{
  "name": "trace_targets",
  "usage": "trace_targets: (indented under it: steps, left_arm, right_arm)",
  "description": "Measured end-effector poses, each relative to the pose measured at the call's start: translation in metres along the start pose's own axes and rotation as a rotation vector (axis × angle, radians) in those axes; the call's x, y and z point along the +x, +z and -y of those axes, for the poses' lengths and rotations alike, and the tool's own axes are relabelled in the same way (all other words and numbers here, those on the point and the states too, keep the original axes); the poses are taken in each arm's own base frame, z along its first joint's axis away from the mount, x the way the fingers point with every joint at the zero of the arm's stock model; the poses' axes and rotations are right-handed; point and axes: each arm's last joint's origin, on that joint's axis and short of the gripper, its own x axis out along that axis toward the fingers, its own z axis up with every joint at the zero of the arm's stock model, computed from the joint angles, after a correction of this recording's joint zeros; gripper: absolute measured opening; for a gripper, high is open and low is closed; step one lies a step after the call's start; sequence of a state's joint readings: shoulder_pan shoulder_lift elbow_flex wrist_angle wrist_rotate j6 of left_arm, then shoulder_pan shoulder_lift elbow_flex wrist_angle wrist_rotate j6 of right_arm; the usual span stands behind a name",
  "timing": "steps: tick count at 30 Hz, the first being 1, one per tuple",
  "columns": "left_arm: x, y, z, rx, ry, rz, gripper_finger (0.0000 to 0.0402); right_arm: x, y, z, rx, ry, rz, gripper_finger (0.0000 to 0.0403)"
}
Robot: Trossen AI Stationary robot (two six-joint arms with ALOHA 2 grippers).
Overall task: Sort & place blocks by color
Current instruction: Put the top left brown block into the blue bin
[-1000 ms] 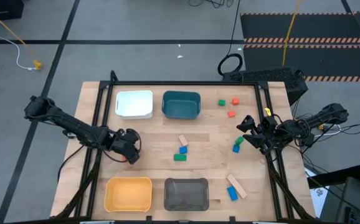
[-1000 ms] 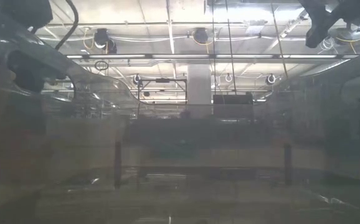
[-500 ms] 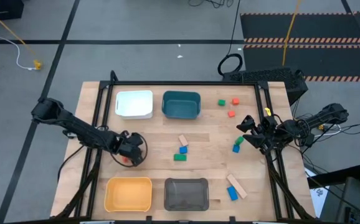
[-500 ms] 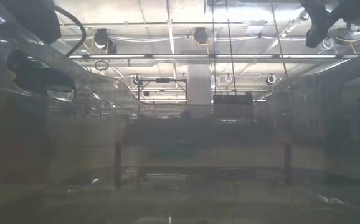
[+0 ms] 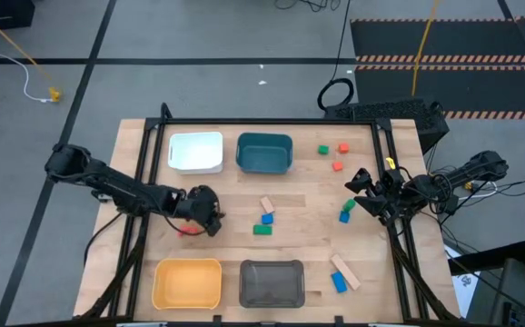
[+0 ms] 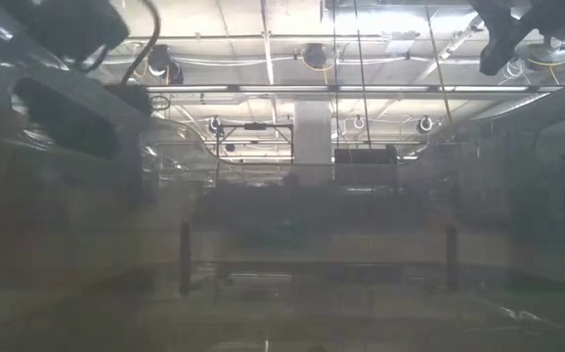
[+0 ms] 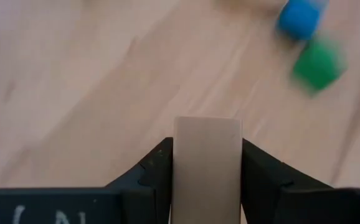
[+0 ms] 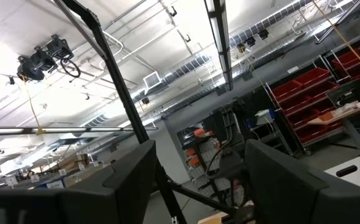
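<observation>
Your left gripper [image 7: 206, 163] has just closed on a plain tan wooden block [image 7: 207, 168] above the table's left-centre, so carry it to a bin; your right gripper [image 5: 361, 188] waits, fingers apart.

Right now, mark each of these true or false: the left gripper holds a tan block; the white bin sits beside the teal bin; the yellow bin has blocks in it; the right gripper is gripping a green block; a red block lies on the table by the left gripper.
1. The left gripper holds a tan block. True: its fingers are clamped on both sides.
2. The white bin sits beside the teal bin. True.
3. The yellow bin has blocks in it. False: it looks empty.
4. The right gripper is gripping a green block. False: it is open and holds nothing.
5. A red block lies on the table by the left gripper. True.
</observation>
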State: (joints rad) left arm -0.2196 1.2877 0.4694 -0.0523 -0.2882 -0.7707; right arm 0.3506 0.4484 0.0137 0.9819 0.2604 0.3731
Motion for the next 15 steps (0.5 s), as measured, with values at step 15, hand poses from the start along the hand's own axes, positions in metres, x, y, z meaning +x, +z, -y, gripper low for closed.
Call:
trace_targets:
  steps: [15]
  left_arm:
    - [-0.01,0.078,-0.004,0.195,-0.088,0.638,0.0132]
  right_arm:
    - [0.0,0.0,0.0,0.0,0.0,0.0,0.0242]
